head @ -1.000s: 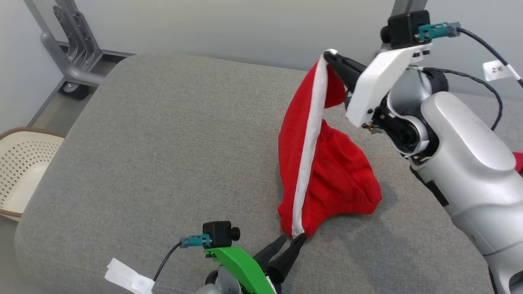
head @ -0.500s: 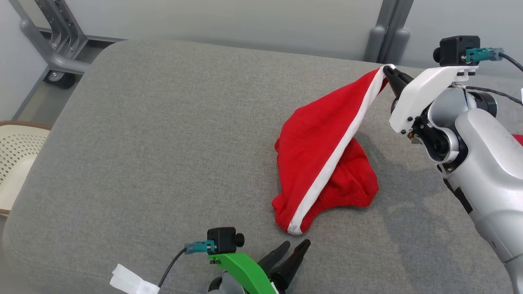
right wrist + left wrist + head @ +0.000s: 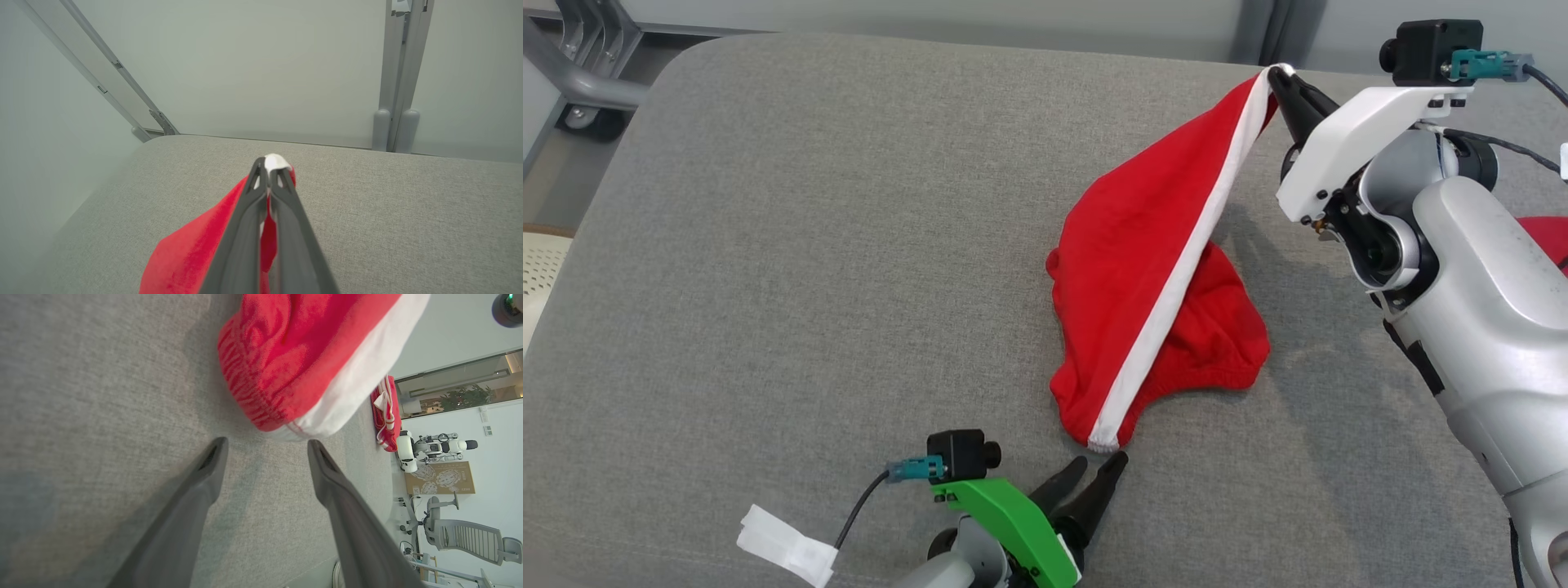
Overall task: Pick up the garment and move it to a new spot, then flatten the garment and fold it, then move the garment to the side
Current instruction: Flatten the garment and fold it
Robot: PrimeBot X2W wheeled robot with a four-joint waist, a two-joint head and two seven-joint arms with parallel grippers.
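Red cloth with one white band down its length, the single garment being worked lies partly heaped on the grey woven cushion in the head view. Its far corner is lifted by the right gripper, whose two dark jaws are pinched together on the band's end. The left gripper sits just short of the garment's near end, its two jaws apart and holding nothing. A second red cloth shows at the right edge. In the left wrist view the two fingers spread over bare cushion, with the garment's gathered hem just beyond their tips. In the right wrist view the pair of jaws meets on one white corner, and the red cloth hangs below them towards the cushion.
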